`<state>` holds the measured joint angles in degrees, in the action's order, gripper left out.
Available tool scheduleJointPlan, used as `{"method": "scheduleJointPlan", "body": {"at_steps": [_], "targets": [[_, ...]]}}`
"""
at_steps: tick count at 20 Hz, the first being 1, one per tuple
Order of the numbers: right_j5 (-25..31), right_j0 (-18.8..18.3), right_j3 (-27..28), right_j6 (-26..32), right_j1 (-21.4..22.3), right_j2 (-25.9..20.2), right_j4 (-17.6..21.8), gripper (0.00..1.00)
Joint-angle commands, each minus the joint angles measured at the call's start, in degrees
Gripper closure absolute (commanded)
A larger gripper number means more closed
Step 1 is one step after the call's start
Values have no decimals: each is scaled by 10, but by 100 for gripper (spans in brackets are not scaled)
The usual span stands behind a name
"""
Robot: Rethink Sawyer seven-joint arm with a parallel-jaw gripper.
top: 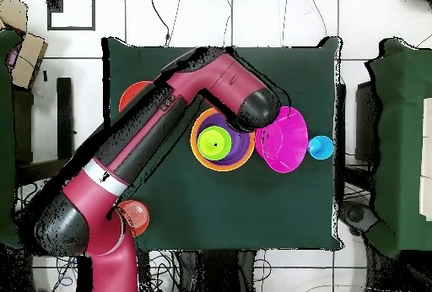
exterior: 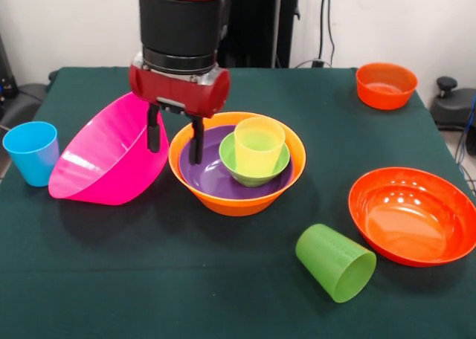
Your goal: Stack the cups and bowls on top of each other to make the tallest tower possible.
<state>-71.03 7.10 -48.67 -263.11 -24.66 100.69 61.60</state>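
The tower is a large orange bowl (exterior: 238, 198) (top: 199, 155) holding a purple bowl (exterior: 208, 177), a small green bowl (exterior: 251, 172) and an upright yellow cup (exterior: 259, 146) (top: 215, 144). My gripper (exterior: 175, 155) is open and high above the tower's left side. One finger (exterior: 195, 142) is in the air above the bowls, the other finger (exterior: 154, 131) is by the tilted large pink bowl (exterior: 104, 160) (top: 283, 139). In the overhead view my wrist hides the gripper. A blue cup (exterior: 31, 152) (top: 321, 148) stands upright left of the pink bowl. A green cup (exterior: 336, 263) lies on its side at the front.
A wide red-orange bowl (exterior: 413, 216) (top: 133, 94) sits at the right. A small orange bowl (exterior: 385, 85) (top: 135, 217) sits at the far right corner. The table (exterior: 223, 294) has a dark green cloth. Only one green cup shows.
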Motion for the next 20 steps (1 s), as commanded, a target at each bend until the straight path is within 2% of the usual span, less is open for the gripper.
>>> {"method": "scheduleJointPlan", "body": {"at_steps": [1, 8, 19, 20], "targets": [[10, -29, 56, -26, 14, -62, 16, 0], [-17, -26, 61, -54, 34, -58, 31, 0], [14, -17, 59, -63, 24, -67, 29, 0], [-15, -23, 50, -70, 12, -49, 19, 0]]}}
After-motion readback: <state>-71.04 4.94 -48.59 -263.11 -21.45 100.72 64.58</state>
